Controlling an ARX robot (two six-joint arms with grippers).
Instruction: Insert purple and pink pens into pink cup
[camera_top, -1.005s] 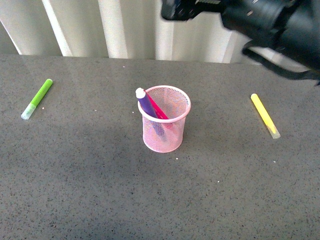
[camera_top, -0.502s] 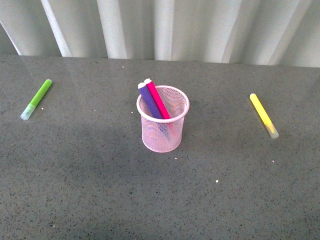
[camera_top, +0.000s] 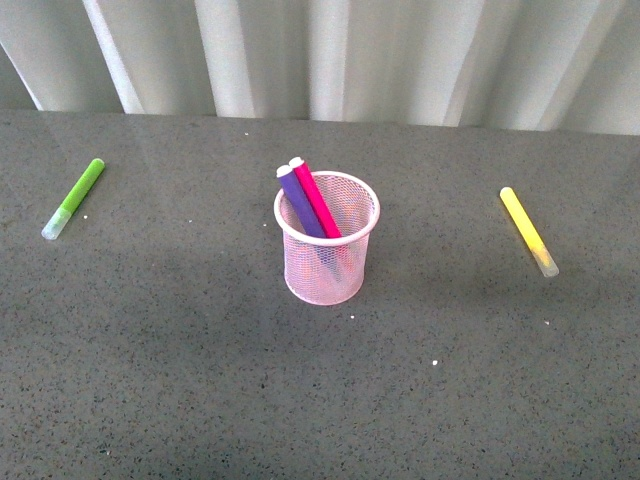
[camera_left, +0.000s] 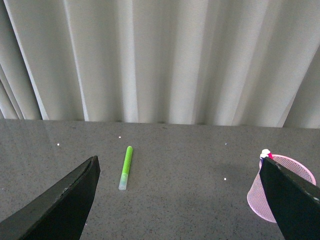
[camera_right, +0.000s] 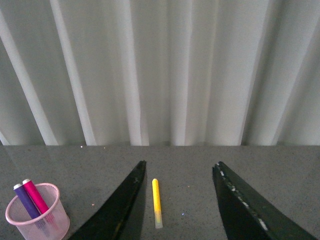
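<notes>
— Up above the table, what were the grippers doing?

— Both hung clear of the work. The left gripper (camera_left: 180, 200) had its jaws spread wide, holding nothing; the right gripper (camera_right: 177, 200) was about half open and closing, and empty. Neither showed in the front view, where a second before the right arm had filled the upper corner.

— And the pens?

— The purple pen (camera_top: 297, 203) and the pink pen (camera_top: 316, 197) leaned side by side inside the pink cup (camera_top: 345, 276), ends poking past its rim. The pink one stood higher than a second earlier. I judged the task done.

— Anything else around?

— A lime-green marker (camera_top: 74, 198) lay well to the left, a yellow marker (camera_top: 528, 231) well to the right. Nothing blocked the cup.
</notes>
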